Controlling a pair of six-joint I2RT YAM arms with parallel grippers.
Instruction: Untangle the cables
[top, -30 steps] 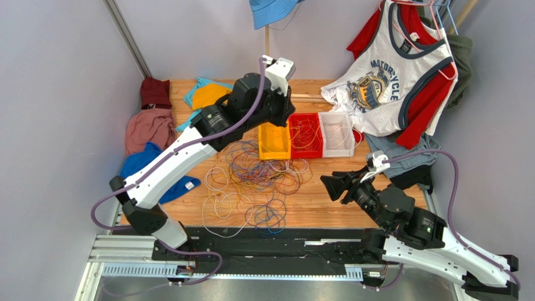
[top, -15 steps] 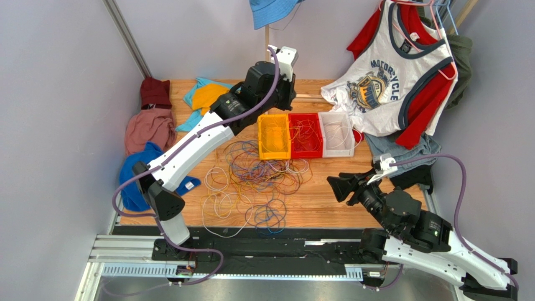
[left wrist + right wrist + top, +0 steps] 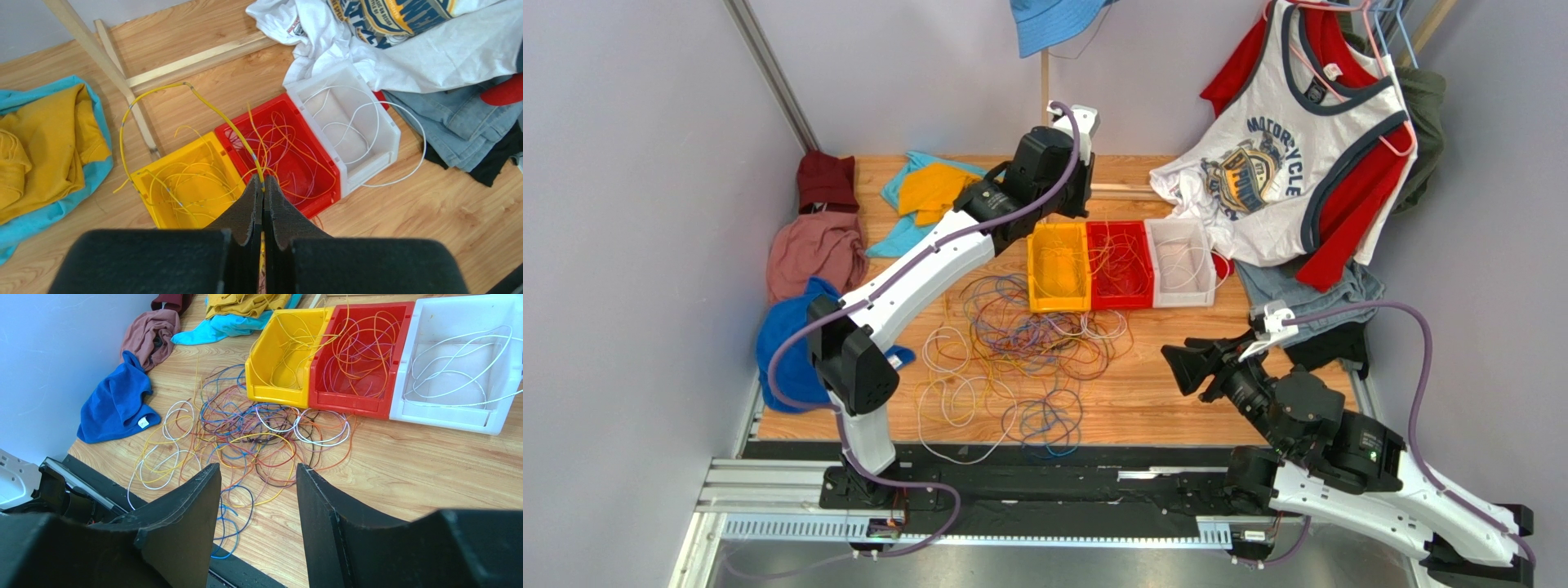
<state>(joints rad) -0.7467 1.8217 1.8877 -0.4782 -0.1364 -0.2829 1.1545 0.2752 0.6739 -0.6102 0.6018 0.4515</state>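
Observation:
A tangle of thin coloured cables (image 3: 1026, 343) (image 3: 258, 438) lies on the wooden table in front of three bins. The yellow bin (image 3: 1059, 272) (image 3: 184, 184) holds yellow cables, the red bin (image 3: 1120, 263) (image 3: 325, 184) orange ones, the white bin (image 3: 1182, 260) (image 3: 368, 141) white ones. My left gripper (image 3: 1069, 202) (image 3: 263, 184) hangs above the yellow and red bins, shut on a yellow cable (image 3: 190, 87) that loops up and out over the yellow bin's far side. My right gripper (image 3: 1179, 364) (image 3: 258, 468) is open and holds nothing, raised to the right of the tangle.
Clothes ring the table: a blue cloth (image 3: 787, 331) and a pink one (image 3: 811, 251) at the left, a teal and yellow cloth (image 3: 928, 186) at the back, a T-shirt (image 3: 1284, 159) and jeans (image 3: 1308, 300) at the right. A wooden slat (image 3: 196, 58) lies behind the bins.
My left arm has stretched further back over the bins, carrying the yellow cable with it. My right arm drew slightly to the right, then held still.

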